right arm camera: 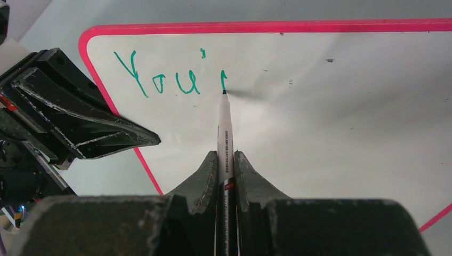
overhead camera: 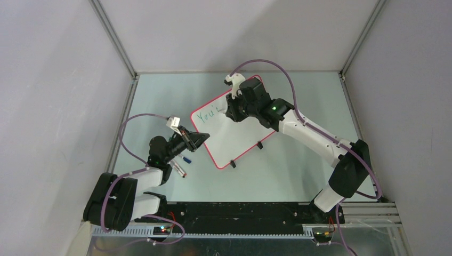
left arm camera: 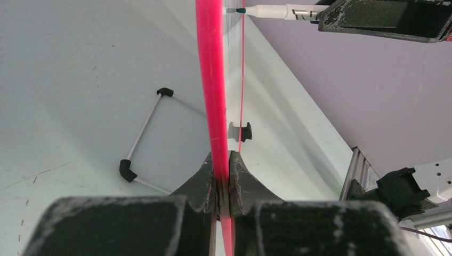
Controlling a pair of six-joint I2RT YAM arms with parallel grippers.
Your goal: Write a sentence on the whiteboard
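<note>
Seemingly light, stiff and glossy-slick, the whiteboard sits mid-table. The left gripper pinches its edge at nine o'clock, a sensible hold, while the right gripper clamps a green marker near twelve.

Left arm bent low, left gripper clamped on board rim; right arm reaching forward, right gripper pinching pen, angled down.
</note>
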